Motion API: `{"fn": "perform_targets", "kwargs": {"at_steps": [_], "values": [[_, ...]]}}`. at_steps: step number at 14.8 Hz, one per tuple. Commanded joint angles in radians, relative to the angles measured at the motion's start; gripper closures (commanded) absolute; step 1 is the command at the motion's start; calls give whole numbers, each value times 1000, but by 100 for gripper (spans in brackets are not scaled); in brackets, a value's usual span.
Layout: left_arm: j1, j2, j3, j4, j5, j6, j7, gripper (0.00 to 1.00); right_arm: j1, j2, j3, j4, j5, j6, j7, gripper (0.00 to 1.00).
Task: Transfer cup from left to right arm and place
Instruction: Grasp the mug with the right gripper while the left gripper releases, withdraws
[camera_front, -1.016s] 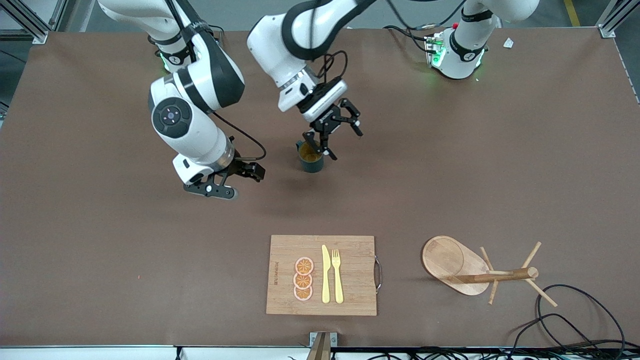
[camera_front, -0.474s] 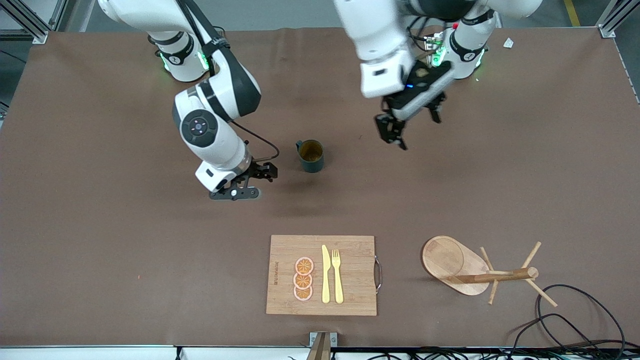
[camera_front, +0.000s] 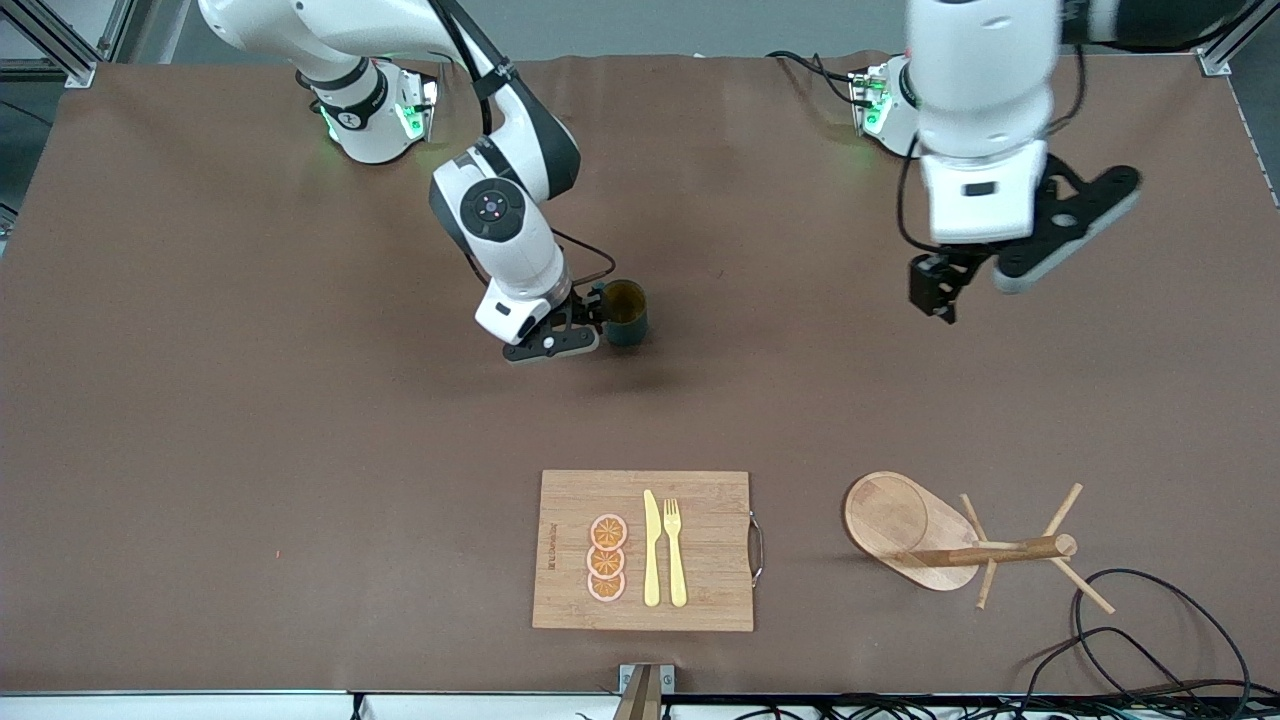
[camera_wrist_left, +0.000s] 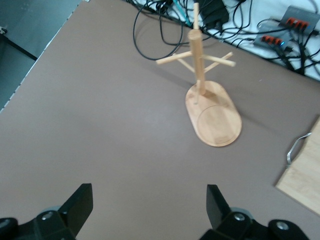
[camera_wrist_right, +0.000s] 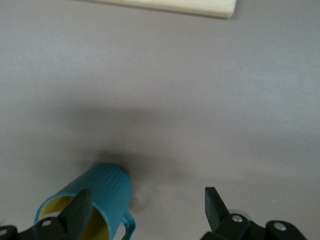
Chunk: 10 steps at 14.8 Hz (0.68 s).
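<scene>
The teal-green ribbed cup (camera_front: 626, 312) stands upright on the brown table, its ochre inside showing. My right gripper (camera_front: 580, 326) is open and low, right beside the cup on the side toward the right arm's end. In the right wrist view one finger (camera_wrist_right: 80, 210) overlaps the cup (camera_wrist_right: 102, 192) at its rim. The cup's handle lies between the fingers of the right gripper (camera_wrist_right: 147, 207), which grips nothing. My left gripper (camera_front: 938, 292) is open and empty, up over bare table toward the left arm's end. It also shows in the left wrist view (camera_wrist_left: 148, 202).
A wooden cutting board (camera_front: 700, 530) with orange slices, a knife and a fork lies near the front camera. A wooden peg stand (camera_front: 960, 545) lies beside it toward the left arm's end and shows in the left wrist view (camera_wrist_left: 210, 110). Black cables (camera_front: 1150, 620) trail at that corner.
My left gripper has left the cup and swung away toward the left arm's end. My right gripper has moved in to the cup's side. The cup has not moved.
</scene>
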Motion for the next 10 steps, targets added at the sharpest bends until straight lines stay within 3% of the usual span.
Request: {"fn": "perform_targets", "kwargs": {"at_steps": [1, 6, 10], "values": [[80, -60, -9, -1, -73, -77, 192, 0, 29, -3, -10, -16, 4, 12, -16, 5], [225, -113, -5, -11, -205, -121, 602, 0, 66, 34, -11, -15, 1, 32, -14, 5], [334, -149, -5, -24, -343, -123, 814, 0, 87, 57, -11, -15, 1, 32, -14, 5]]}}
